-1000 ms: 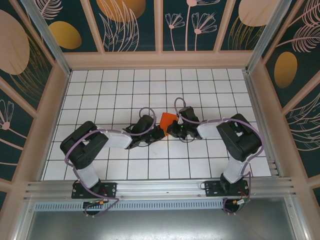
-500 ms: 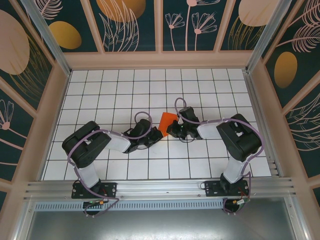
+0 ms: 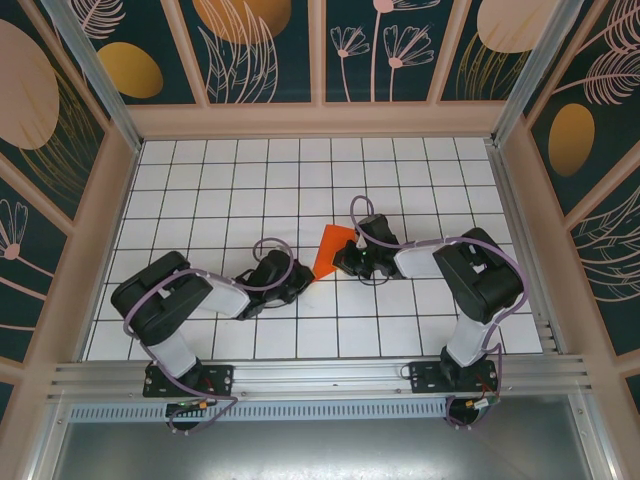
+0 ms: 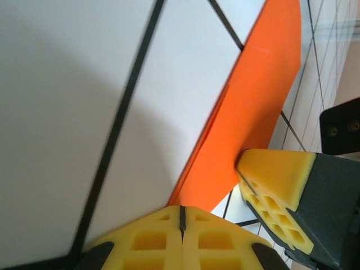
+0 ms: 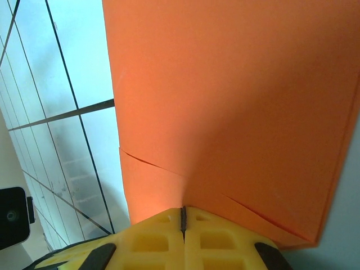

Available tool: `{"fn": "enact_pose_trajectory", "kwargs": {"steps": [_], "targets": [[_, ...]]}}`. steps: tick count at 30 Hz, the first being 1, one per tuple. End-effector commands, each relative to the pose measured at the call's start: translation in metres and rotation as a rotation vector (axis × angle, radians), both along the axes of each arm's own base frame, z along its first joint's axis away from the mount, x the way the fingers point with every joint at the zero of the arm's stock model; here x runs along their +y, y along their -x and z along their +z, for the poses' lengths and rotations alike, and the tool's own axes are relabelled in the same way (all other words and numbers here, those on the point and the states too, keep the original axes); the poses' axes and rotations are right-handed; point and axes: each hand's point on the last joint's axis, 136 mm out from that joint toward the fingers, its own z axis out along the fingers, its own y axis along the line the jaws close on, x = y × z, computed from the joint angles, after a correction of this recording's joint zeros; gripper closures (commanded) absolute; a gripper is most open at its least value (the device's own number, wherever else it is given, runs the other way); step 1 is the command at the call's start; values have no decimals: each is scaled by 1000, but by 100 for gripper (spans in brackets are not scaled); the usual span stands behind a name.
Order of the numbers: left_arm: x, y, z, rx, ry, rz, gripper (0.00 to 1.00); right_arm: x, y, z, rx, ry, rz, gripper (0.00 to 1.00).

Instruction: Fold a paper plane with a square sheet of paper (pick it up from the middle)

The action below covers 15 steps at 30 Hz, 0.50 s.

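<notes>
The orange-red paper is folded into a slim pointed shape and lies nearly flat on the white grid table. My right gripper is shut on its right side. In the right wrist view the paper runs straight into the closed pads of that gripper, with fold lines showing. My left gripper sits low at the paper's near-left tip. In the left wrist view its pads are pressed together on the tip of the paper. The right gripper's yellow finger touches the paper's edge.
Both arms reach in low across the middle of the table, their purple cables looping above the wrists. Patterned walls enclose the table at the back and sides, and an aluminium rail runs along the near edge.
My left gripper has slid back toward the near left along the paper to its tip. The paper now looks longer and more pointed. The right gripper has stayed where it was.
</notes>
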Motion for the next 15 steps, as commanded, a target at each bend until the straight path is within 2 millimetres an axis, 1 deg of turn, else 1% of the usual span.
{"fn": "enact_pose_trajectory", "kwargs": {"steps": [1, 3, 4, 9, 11, 13, 15], "targets": [[35, 25, -30, 126, -125, 59, 100, -59, 26, -65, 156, 273, -121, 100], [39, 25, -23, 110, -131, 67, 100, -58, 24, -65, 154, 267, -119, 100], [38, 22, -15, 80, -121, 61, 100, -57, 24, -64, 153, 263, -118, 100], [12, -2, 47, -139, -65, -36, 100, -47, 17, -51, 111, 225, -81, 100], [4, -6, 63, -193, -34, -61, 100, -45, 13, -46, 93, 221, -72, 100], [-3, -8, 68, -212, -1, -75, 100, -44, 10, -42, 80, 214, -64, 100], [-14, -9, 61, -162, 20, -91, 100, -41, 8, -40, 77, 203, -54, 100]]}}
